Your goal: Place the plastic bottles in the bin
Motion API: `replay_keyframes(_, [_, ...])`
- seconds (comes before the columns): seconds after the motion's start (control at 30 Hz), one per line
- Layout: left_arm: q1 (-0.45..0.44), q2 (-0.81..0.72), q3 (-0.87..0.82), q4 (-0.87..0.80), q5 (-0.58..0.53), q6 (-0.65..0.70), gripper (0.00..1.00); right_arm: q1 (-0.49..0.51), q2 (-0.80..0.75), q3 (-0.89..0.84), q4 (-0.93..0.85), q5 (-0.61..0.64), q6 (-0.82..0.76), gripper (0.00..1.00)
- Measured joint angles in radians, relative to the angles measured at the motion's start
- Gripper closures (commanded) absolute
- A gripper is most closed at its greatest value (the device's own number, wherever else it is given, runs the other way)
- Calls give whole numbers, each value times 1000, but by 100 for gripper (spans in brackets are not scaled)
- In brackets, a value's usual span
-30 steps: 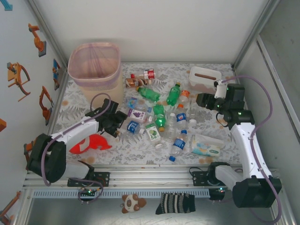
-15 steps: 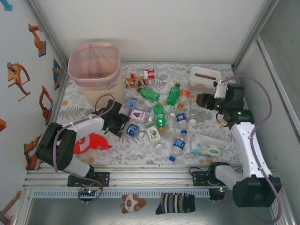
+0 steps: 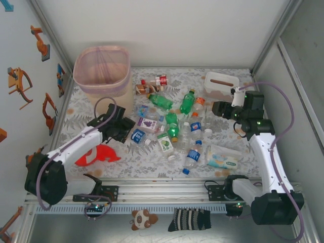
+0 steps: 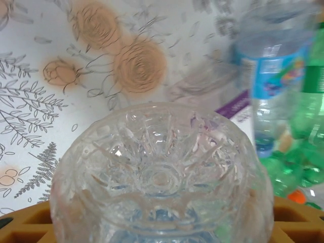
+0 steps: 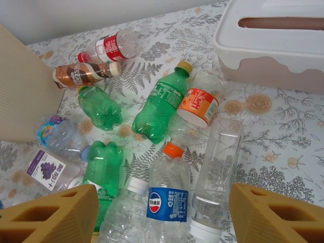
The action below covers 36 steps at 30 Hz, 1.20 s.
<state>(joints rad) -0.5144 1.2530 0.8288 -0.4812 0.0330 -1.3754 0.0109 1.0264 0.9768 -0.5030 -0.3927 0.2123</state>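
While the left claw (image 3: 125, 130) is closing on a clear blue-labelled bottle (image 4: 161, 177) from its sides, the bottle's ribbed base is facing the floral table (image 4: 76, 76); the right claw (image 5: 162, 207) is hanging with its fingers apart above a scatter of green and clear bottles (image 5: 162, 109); the pink-beige bin (image 3: 101, 88) is standing at the table's far left corner, well apart from both claws.
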Motion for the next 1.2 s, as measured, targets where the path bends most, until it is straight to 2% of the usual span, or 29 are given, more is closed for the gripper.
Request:
replay_keyframes(0.23, [0,-117,118,-65,-38,206,45,0,11,7,-2,-8,0,32])
replay_keyframes(0.47, [6,-148,249,-66,-37,465,46,2,10,35,-6,-6,0,32])
replay_keyframes(0.93, [42,30,727,-91,17,1018,54,4,32,119,-28,27,-23,32])
replay_keyframes(1.2, [139,130,973,-113,31,1176,54,4,64,124,-17,40,-21,32])
